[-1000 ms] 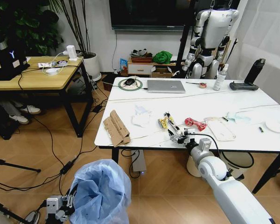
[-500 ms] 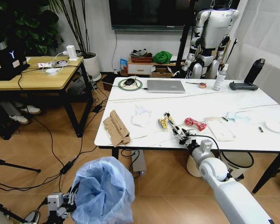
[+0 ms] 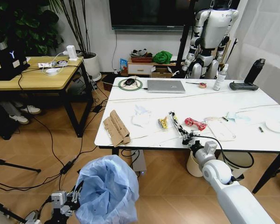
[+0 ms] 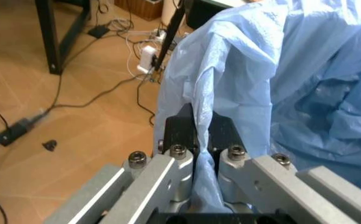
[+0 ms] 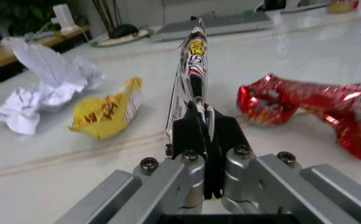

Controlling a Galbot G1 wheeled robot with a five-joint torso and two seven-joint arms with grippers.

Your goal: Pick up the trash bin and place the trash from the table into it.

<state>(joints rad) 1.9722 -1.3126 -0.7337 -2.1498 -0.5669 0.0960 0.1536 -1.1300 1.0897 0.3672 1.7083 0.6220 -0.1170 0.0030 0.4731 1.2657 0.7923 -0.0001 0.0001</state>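
The trash bin (image 3: 107, 186), lined with a crinkly light-blue bag (image 4: 305, 74), hangs low in front of the table (image 3: 144, 137). My left gripper (image 3: 73, 201) (image 4: 202, 128) is shut on the bag's rim. My right gripper (image 3: 186, 136) (image 5: 204, 123) is shut on a long black, white and yellow wrapper (image 3: 175, 121) (image 5: 193, 70), which stands up off the tabletop. On the table beside it lie a yellow wrapper (image 3: 163, 122) (image 5: 109, 109), a red wrapper (image 3: 195, 123) (image 5: 305, 105), crumpled tissue (image 3: 141, 116) (image 5: 50, 79), folded cardboard (image 3: 115, 127), a clear tray (image 3: 221, 128) and a mask (image 3: 235, 116).
A silver laptop (image 3: 165, 86), a white bottle (image 3: 219, 77) and a black controller (image 3: 252, 77) sit at the table's far side. A white lid (image 3: 274, 125) lies at its right end. A cream bin (image 3: 235, 161) stands under the table, a wooden desk (image 3: 32, 77) at left, with cables across the floor.
My right gripper has drawn the long wrapper to the right, away from the yellow wrapper, and tilted it up. The bin and my left gripper have shifted slightly right.
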